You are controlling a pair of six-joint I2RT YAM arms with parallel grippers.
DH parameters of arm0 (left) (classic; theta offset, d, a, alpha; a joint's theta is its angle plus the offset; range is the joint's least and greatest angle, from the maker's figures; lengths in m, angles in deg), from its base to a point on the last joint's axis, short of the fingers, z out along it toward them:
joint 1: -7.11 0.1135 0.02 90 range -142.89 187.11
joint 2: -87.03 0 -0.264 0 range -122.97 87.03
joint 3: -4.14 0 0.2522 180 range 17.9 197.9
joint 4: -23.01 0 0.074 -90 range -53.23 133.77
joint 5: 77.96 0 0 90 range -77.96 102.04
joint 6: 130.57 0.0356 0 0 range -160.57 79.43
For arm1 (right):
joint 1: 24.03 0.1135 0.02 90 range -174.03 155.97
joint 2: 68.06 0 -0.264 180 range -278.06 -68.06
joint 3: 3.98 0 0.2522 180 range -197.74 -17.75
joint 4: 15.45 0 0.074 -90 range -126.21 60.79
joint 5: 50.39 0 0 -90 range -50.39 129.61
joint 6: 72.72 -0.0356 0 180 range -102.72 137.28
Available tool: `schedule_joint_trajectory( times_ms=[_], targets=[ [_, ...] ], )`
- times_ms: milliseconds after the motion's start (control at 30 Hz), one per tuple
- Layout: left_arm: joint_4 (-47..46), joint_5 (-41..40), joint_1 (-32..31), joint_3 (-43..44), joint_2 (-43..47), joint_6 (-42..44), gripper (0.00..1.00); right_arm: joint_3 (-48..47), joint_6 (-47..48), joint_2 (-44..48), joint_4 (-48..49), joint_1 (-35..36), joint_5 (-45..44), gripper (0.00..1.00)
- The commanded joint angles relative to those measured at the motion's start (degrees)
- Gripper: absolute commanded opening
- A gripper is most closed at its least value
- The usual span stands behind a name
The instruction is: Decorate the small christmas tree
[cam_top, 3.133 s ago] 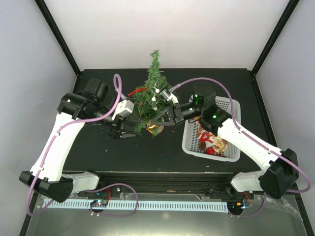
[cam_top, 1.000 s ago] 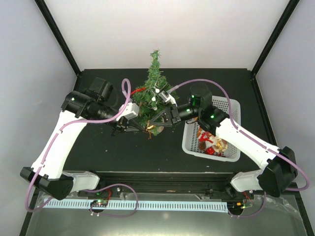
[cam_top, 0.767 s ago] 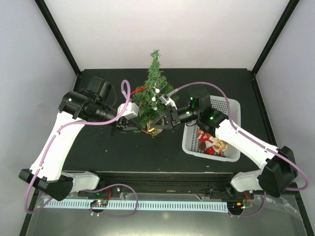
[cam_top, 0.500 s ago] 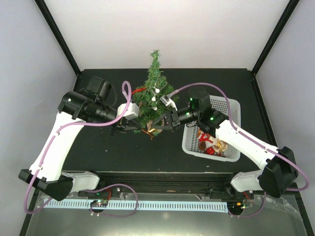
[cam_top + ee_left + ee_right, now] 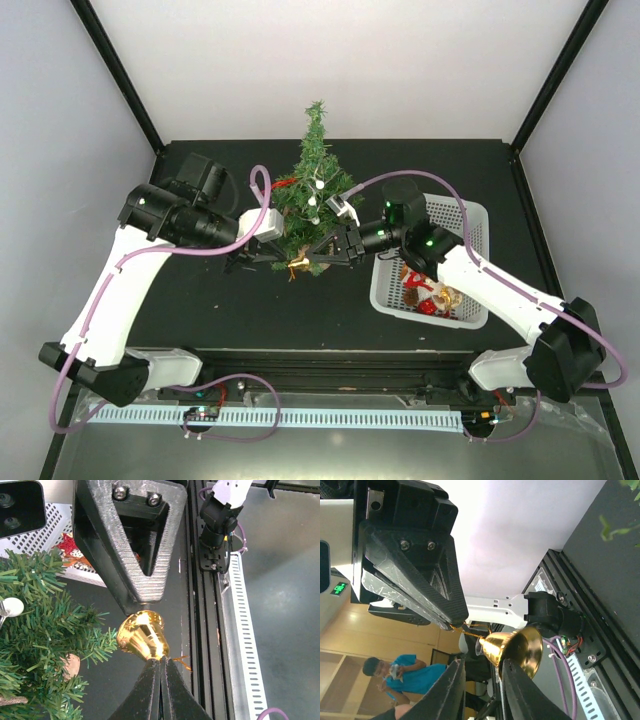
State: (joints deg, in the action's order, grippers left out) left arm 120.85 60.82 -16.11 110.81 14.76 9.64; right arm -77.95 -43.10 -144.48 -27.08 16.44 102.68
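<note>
The small christmas tree (image 5: 315,190) is standing upright on the black table (image 5: 200,310), midway between the left and right edges and toward the far edge. White round ornaments (image 5: 313,200) are hanging among its branches, and a red piece (image 5: 281,183) is showing on its left side. Its base is hidden behind the two end effectors.

The left end effector (image 5: 161,680) is reaching in from the left at the near foot of the tree. Its jaws are fully closed, pinching the thin cord of a gold bell (image 5: 142,636). The bell is hanging at the fingertips, just beside the lower branches on the near side.

The right end effector (image 5: 481,667) is reaching in from the right, facing the left one tip to tip. Its jaws are standing slightly apart. The bell is sitting right at their tips. Whether the fingers are touching the bell cannot be told.

A white perforated basket (image 5: 470,215) is resting near the right edge of the table, beside the right arm. Red and gold decorations (image 5: 425,290) are lying inside it.
</note>
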Motion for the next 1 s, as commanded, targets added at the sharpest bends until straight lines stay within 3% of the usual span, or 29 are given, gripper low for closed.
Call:
schedule_joint_trajectory(
  times_ms=[0,333,967],
  targets=[
    [0.06,-0.83,0.11,2.50,-0.59,0.18,0.02,0.57,-0.24,1.18,1.90,0.10,-0.76,0.26],
    [0.50,-4.24,0.19,2.46,-0.77,1.08,0.02,2.45,2.33,3.86,-1.94,-1.28,-2.38,0.36],
    [1.45,-11.80,0.20,3.91,-4.54,3.29,0.02,6.54,4.47,7.15,-4.28,-2.39,-6.30,0.37]
  ],
)
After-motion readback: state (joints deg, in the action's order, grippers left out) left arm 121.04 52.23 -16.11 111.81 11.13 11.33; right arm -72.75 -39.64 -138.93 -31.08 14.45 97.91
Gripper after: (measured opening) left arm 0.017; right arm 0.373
